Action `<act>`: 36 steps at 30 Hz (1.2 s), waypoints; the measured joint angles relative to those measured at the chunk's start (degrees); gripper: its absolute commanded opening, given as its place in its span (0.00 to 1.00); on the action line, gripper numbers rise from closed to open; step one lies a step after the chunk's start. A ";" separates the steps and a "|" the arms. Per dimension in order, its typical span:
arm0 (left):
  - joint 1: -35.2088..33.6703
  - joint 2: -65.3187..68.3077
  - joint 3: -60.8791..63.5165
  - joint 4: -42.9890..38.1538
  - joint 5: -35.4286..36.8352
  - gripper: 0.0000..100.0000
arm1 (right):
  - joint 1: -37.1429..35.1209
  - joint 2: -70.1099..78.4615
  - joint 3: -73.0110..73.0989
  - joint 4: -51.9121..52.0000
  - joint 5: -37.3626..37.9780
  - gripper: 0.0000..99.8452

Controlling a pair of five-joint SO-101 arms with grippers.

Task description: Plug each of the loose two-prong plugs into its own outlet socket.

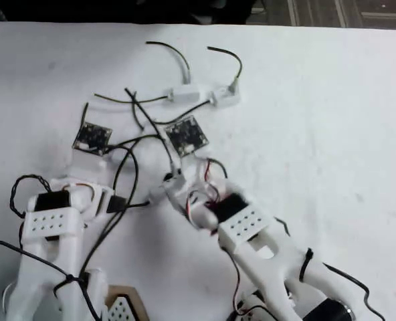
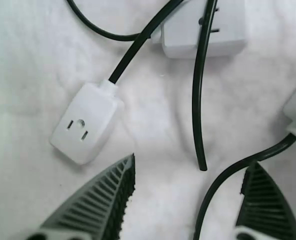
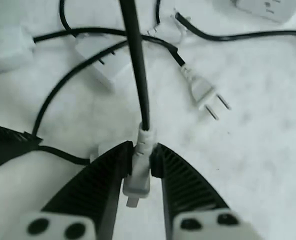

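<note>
One white plug (image 3: 137,180) sits clamped in the right gripper (image 3: 140,148), mid-frame from above; the left gripper (image 2: 192,164) gapes wide, holding nothing.

White tabletop (image 1: 332,100) (softly textured) ends at a dark floor (image 1: 318,12) beyond.

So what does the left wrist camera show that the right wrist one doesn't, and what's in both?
Left wrist view: a white outlet socket lying face up, close to the open left gripper. Right wrist view: the right gripper shut on a white plug, with a loose two-prong plug lying farther off. Both: black cords trailing over the white table.
</note>
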 measured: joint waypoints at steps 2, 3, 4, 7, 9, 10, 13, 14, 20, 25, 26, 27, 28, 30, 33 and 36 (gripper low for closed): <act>0.00 0.00 0.00 0.00 0.00 0.34 | -0.53 0.00 2.81 -6.77 -0.35 0.02; 0.00 0.00 0.00 0.00 0.00 0.34 | -0.53 0.00 4.22 -10.11 -0.35 0.02; 0.00 0.00 0.00 0.00 0.00 0.34 | -0.53 0.00 5.71 -13.27 -0.35 0.02; 0.00 0.00 0.00 0.00 0.00 0.34 | -0.53 0.18 9.23 -21.54 -0.18 0.02; 0.00 0.00 0.00 0.00 0.00 0.34 | -0.53 2.20 9.93 -25.93 1.93 0.02; 0.00 0.00 0.00 0.00 0.00 0.34 | -0.53 3.87 10.02 -27.96 3.08 0.02; 0.00 0.00 0.00 0.00 0.00 0.34 | -0.53 9.85 10.20 -34.64 5.36 0.02; 0.00 0.00 0.00 0.00 0.00 0.34 | -0.53 11.69 10.29 -36.48 5.71 0.02; 0.00 0.00 0.00 0.00 0.00 0.34 | -0.53 13.10 12.13 -39.21 8.09 0.02; 0.00 0.00 0.00 0.00 0.00 0.34 | -0.62 7.74 16.18 -39.30 10.64 0.02; 0.00 0.00 0.00 0.00 0.00 0.34 | -0.62 7.47 16.26 -39.30 10.73 0.02; 0.00 0.00 0.00 0.00 0.00 0.34 | -0.35 7.38 16.35 -39.30 10.73 0.02; 0.00 0.00 0.00 0.00 0.00 0.34 | 0.00 7.38 16.35 -39.30 10.73 0.02; 0.00 0.00 0.00 0.00 0.00 0.34 | 0.97 7.82 16.35 -40.35 10.73 0.02; 0.00 0.00 0.00 0.00 0.00 0.34 | 1.49 10.99 16.26 -43.52 10.73 0.02; 0.00 0.00 0.00 0.00 0.00 0.34 | 1.93 15.74 15.82 -48.00 10.73 0.02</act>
